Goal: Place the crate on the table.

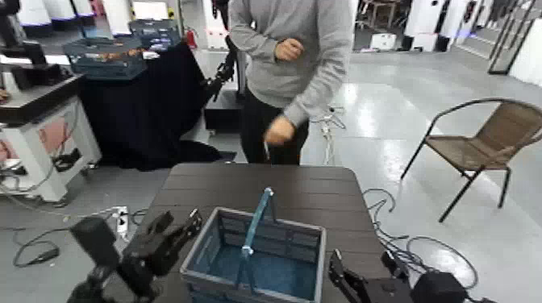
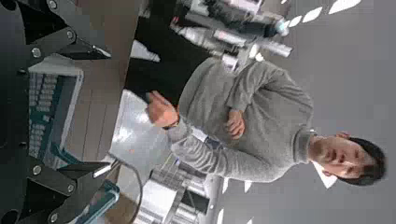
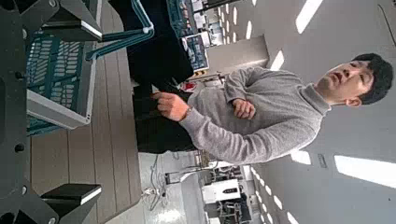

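Bright overhead light glares off the pale floor (image 1: 387,105), and everything looks soft, blurred toward the edges.

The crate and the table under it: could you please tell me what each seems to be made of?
The crate looks like moulded plastic, grey-blue and matte, judging by its slotted walls and thin light-blue swing handle. The table has a dark brown slatted plank top with rounded corners; it could be wood or a wood-look plastic, which the views leave open.

open left hand (image 2: 58,105), crate (image 2: 49,107), table (image 2: 105,84), person (image 2: 252,117)
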